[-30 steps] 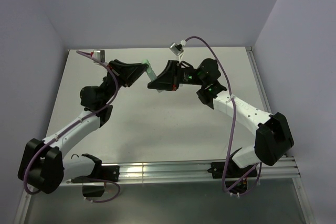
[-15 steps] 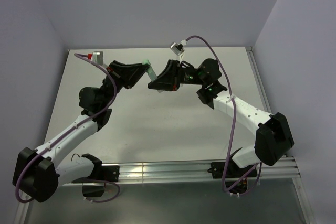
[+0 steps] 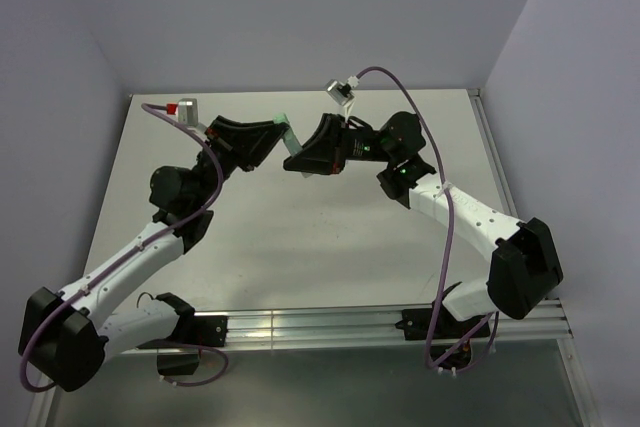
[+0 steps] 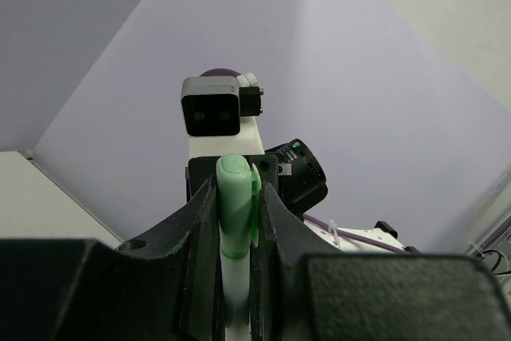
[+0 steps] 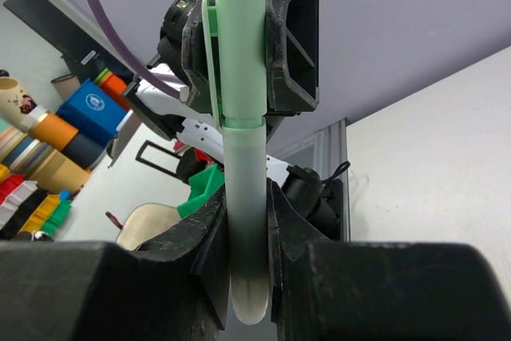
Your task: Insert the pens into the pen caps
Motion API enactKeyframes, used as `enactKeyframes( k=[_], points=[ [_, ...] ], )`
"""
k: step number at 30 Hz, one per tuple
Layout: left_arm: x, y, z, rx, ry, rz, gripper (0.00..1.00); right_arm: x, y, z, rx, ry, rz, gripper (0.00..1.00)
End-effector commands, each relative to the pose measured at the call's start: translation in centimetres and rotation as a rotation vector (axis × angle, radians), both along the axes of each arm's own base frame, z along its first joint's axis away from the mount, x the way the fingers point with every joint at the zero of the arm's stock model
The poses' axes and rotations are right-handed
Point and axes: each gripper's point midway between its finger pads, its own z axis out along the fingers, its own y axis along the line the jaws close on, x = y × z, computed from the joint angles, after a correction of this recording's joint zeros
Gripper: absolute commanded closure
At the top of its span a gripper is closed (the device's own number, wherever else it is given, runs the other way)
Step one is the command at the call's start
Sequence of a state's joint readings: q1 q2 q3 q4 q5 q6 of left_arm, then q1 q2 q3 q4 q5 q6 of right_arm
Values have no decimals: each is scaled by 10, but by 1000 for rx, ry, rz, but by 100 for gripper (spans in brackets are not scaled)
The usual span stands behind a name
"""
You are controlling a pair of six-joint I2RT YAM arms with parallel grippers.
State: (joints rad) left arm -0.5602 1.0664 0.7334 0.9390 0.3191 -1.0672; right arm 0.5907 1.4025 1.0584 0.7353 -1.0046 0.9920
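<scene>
Capping of the mint-green pen [image 5: 243,165], carried in mid-air above the far half of the table [image 3: 300,237]. The right gripper [image 5: 246,221] is clamped on the pale barrel, its fingers flanking the lower end. The left gripper [image 4: 237,197] is closed on the green cap [image 5: 239,45] at the upper end. Each arm steadies one part, so that cap and barrel share a single axis and can be pressed together without either slipping. The cap's rim meets the barrel at a visible ring, which suggests the fit is nearly or fully seated; a last short push along that axis would settle it
</scene>
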Motion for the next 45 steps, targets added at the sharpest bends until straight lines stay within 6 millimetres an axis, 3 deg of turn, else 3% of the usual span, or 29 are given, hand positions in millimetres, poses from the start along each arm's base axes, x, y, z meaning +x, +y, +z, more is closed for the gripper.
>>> enactKeyframes(
  k=[1, 9, 24, 34, 39, 45],
  points=[
    [-65, -41, -32, 189, -37, -320, 100, 31, -5, 40, 128, -40, -170, 100],
    [-66, -38, -24, 208, -54, -283, 99, 25, -8, 43, 131, -74, -173, 100],
    [-63, -33, -9, 236, -99, -211, 72, 12, -12, 52, 151, -109, -146, 100],
    [-64, -29, 10, 245, -144, -185, 60, 6, -15, 58, 160, -124, -141, 100],
    [-65, -29, 13, 253, -157, -181, 56, 5, -16, 61, 165, -132, -142, 100],
    [-62, -24, 11, 311, -157, -135, 44, 6, -16, 61, 154, -135, -159, 100]
  ],
)
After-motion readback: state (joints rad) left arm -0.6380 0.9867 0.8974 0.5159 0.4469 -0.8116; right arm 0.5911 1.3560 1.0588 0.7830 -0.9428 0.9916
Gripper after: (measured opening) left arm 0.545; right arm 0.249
